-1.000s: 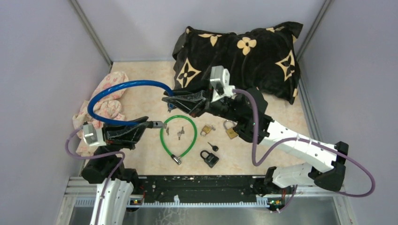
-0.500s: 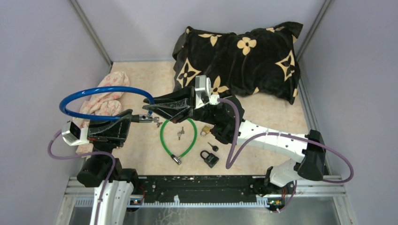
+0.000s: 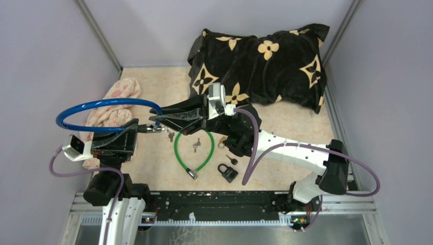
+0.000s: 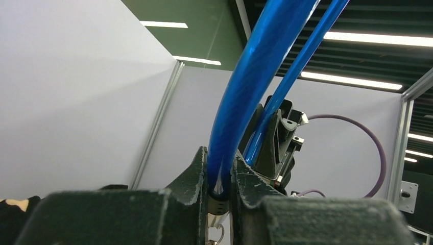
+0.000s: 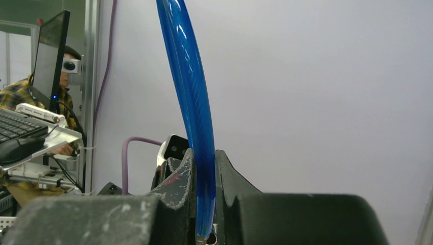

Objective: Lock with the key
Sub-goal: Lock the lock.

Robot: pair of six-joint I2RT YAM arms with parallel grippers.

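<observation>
A blue cable lock [image 3: 97, 105] hangs in a loop above the table's left side, held at both ends. My left gripper [image 3: 139, 128] is shut on the end with the silver lock body, and small keys [image 3: 170, 135] dangle from it. In the left wrist view the blue cable [image 4: 245, 92] rises from between the shut fingers [image 4: 196, 176]. My right gripper [image 3: 155, 118] is shut on the cable's other end, close to the left gripper. In the right wrist view the cable [image 5: 196, 122] stands between the shut fingers [image 5: 178, 178]. The two ends sit close together; whether they are joined is hidden.
A green cable lock [image 3: 194, 150] with keys [image 3: 196, 146] lies on the table centre. A black padlock [image 3: 227, 172] and its key [image 3: 232, 160] lie near the front. A black patterned pillow [image 3: 265, 61] fills the back. A pink cloth [image 3: 110, 109] lies left.
Both arms moved left with the blue cable lock. The right gripper shifted left along with the left gripper, keeping the cable's two ends close together. One brass padlock became hidden under the right arm.
</observation>
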